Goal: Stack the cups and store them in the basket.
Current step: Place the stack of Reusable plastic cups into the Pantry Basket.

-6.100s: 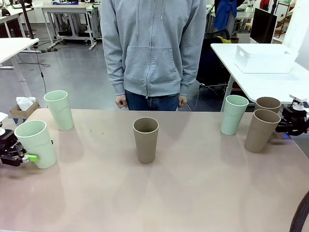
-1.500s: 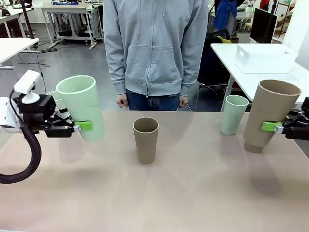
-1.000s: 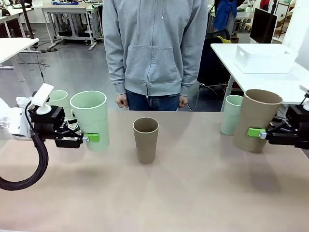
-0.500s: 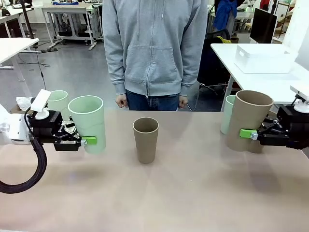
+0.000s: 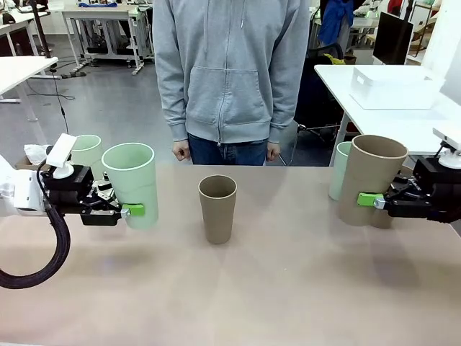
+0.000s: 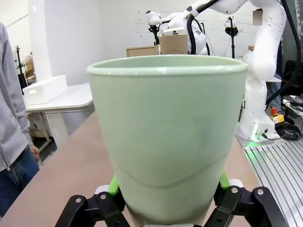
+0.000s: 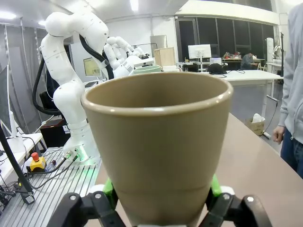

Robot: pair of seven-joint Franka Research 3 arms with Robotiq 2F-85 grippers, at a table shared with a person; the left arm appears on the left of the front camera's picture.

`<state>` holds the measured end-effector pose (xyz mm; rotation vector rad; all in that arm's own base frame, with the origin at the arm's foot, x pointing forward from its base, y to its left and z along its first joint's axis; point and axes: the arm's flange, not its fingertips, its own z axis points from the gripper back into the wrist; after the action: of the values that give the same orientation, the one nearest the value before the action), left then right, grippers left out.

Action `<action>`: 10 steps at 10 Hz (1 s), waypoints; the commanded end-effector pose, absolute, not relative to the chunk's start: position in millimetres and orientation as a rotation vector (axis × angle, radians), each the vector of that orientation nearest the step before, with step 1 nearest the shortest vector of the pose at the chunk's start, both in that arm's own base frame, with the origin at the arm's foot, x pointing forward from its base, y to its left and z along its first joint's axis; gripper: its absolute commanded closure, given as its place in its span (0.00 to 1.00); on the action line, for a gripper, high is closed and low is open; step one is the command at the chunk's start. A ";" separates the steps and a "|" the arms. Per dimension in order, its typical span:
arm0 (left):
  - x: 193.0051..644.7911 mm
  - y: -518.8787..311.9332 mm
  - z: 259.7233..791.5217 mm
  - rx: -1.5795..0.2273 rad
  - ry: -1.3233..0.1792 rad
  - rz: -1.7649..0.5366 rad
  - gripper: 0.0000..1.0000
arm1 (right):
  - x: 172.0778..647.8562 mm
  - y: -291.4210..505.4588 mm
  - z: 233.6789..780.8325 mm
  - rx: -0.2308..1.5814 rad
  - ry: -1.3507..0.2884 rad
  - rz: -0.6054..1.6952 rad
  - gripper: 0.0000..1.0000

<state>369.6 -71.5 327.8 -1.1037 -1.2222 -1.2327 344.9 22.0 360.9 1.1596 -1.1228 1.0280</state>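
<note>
Beige counter (image 5: 252,288), left to right: left claw (image 5: 135,209) clamped on near mint cup (image 5: 132,180), spare mint cup (image 5: 88,150) behind it; lone brown cup (image 5: 217,207) mid-counter; right claw (image 5: 364,199) clamped on near brown cup (image 5: 369,176); white basket (image 5: 392,88) on far table, back right.

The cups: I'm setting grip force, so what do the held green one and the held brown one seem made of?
Green cup: likely moulded plastic or fibre composite, matte; even colour, only a soft sheen, thick rounded rim. Brown cup: apparently the same matte material; dull, uniform wall, no glare.
</note>
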 end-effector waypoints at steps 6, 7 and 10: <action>369.3 -72.1 329.3 -1.108 -1.222 -1.233 0.17 | 345.2 22.1 361.2 1.159 -1.125 1.027 0.15; 369.3 -72.1 329.3 -1.108 -1.222 -1.233 0.17 | 345.2 22.1 361.2 1.159 -1.125 1.027 0.15; 369.3 -72.1 329.3 -1.108 -1.222 -1.233 0.17 | 345.2 22.1 361.2 1.159 -1.125 1.027 0.15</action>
<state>369.6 -71.5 327.8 -1.1037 -1.2222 -1.2327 344.9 22.0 360.8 1.1596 -1.1228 1.0280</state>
